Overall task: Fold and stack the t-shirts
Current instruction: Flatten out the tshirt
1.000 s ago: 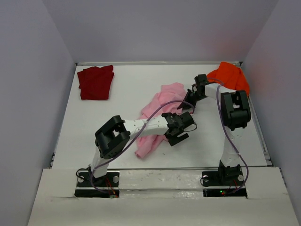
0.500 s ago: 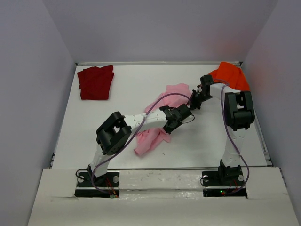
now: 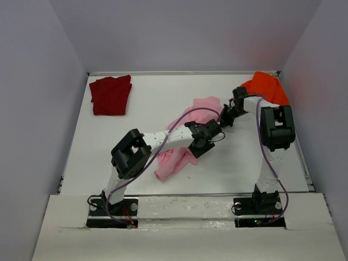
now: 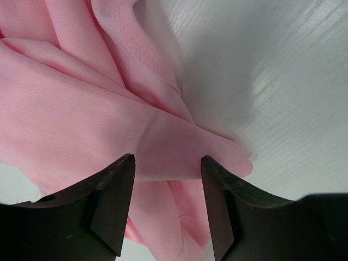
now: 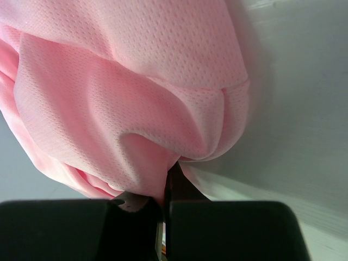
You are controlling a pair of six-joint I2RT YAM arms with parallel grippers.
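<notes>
Left claw (image 4: 168, 163), jaws half-parted and empty, straddles a folded corner of the crumpled light pink cloth t-shirt (image 4: 81, 109) on the white tabletop (image 4: 283, 81); the shirt stretches lengthwise away to the right claw (image 5: 166, 187), clamped on its far end.

White desk (image 3: 152, 122), surface faintly streaked. Pink t-shirt (image 3: 205, 104) crumpled mid-desk, directly beneath left pincer (image 3: 209, 136), stretching to right pincer (image 3: 224, 119). Dark red t-shirt (image 3: 111, 95) folded flat, well left of left pincer, back corner. Orange t-shirt (image 3: 266, 87) bunched just behind right pincer, opposite back corner.
</notes>
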